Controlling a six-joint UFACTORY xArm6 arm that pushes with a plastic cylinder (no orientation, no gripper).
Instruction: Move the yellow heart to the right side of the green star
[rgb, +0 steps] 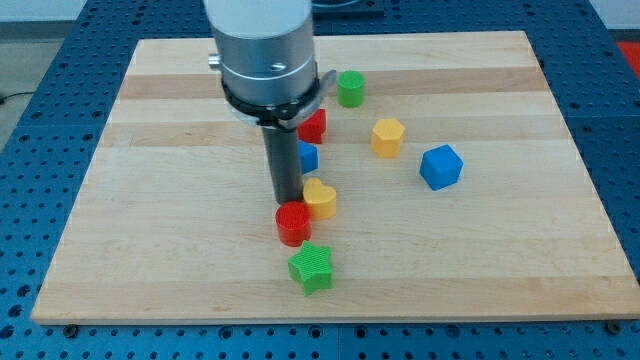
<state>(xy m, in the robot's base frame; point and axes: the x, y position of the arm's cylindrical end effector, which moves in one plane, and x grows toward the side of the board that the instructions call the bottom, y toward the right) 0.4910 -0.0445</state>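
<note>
The yellow heart (321, 199) lies near the board's middle, just above and right of a red cylinder (293, 223). The green star (312, 266) sits below them, near the board's bottom edge. My tip (288, 203) is right beside the yellow heart's left side and just above the red cylinder; whether it touches either I cannot tell. The heart is above the star, slightly to its right.
A blue block (308, 157) and a red block (313, 126) sit partly hidden behind the rod. A green cylinder (350, 89) is at the top, a yellow hexagon (387, 137) and a blue cube (441, 167) to the right. The wooden board (150, 220) ends close below the star.
</note>
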